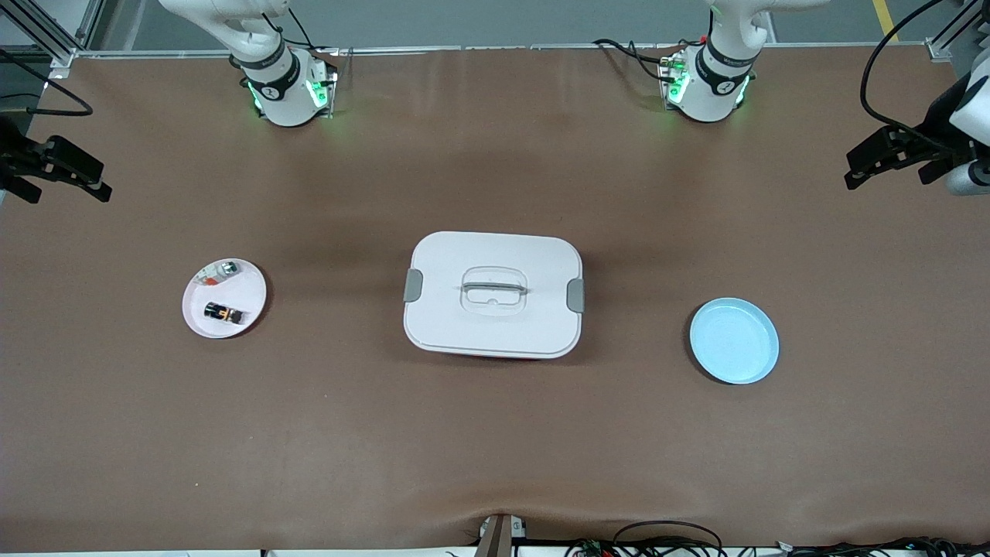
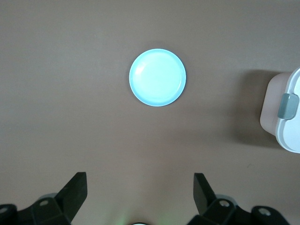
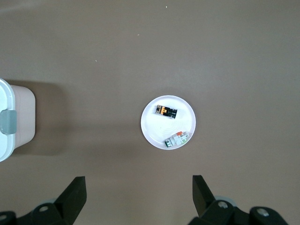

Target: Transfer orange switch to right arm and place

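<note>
Both my arms wait high at the table's ends, fingers spread wide and empty.

My right gripper hangs over its end's edge, near the white plate where the orange switch lies beside a silver-and-green piece. The lidded white box sits mid-table. My left gripper hangs over its end, near the blue plate.

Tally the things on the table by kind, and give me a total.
Plates: 2, a white plate and a blue plate
Small parts: 2, the orange switch and a silver-and-green piece, both on the white plate
Lidded boxes: 1, a white box
Total: 5
</note>
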